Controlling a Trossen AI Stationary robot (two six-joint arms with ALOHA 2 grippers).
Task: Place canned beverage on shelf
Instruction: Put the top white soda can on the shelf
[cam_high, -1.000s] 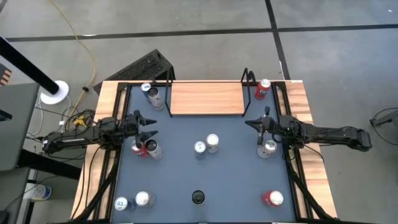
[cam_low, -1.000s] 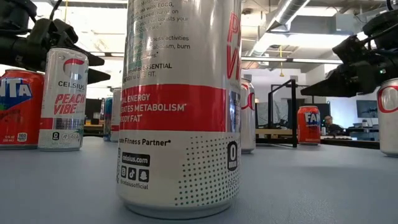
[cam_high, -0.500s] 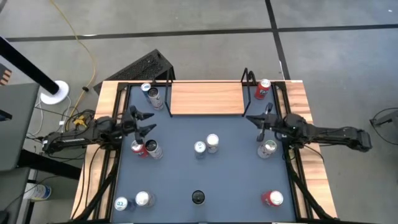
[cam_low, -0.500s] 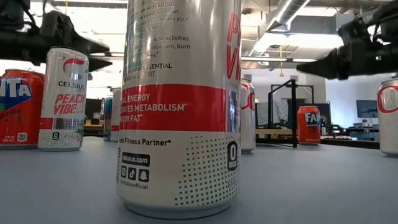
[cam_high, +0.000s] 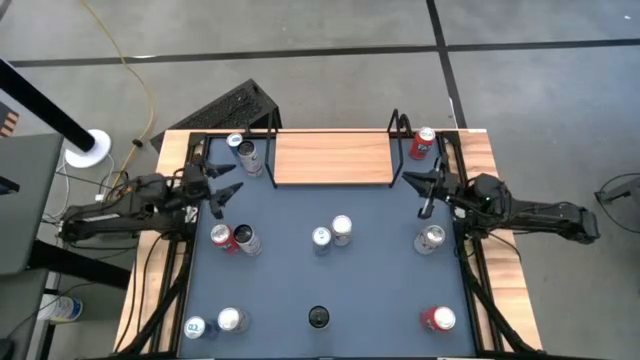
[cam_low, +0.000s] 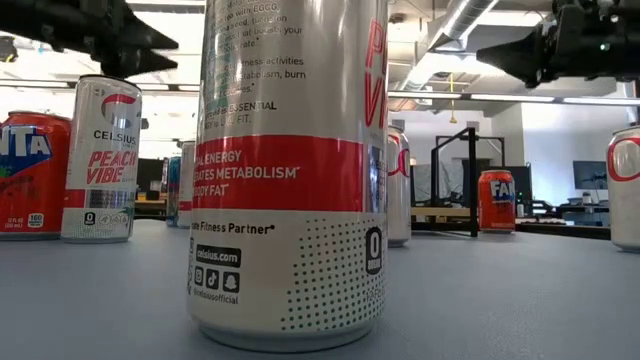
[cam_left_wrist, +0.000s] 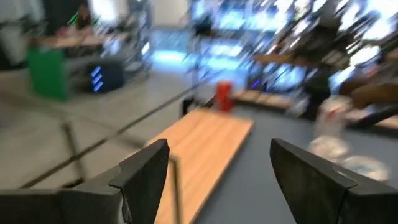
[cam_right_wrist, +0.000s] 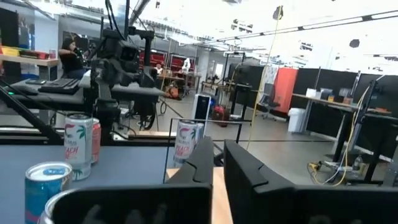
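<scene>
In the low view one large can (cam_low: 290, 170) fills the centre, hiding most of the table (cam_low: 500, 290) behind it, and both claws are cut off at the top corners. The left wrist view is blurred. The left claw (cam_high: 222, 186) stands wide open and empty, at centre left of the high view. The right claw (cam_high: 425, 190), right of centre, is nearly closed on nothing. The shelf (cam_high: 332, 158) lies bare at upper centre.

"CELSIUS PEACH VIBE" on the left can (cam_low: 98, 158) ("ENERGY" on the nearest can (cam_low: 290, 165))

Grey concrete floor (cam_high: 500, 90) — yellow cable (cam_high: 140, 75) trailing; open office beyond, ceiling strip lights (cam_low: 520, 97).
</scene>
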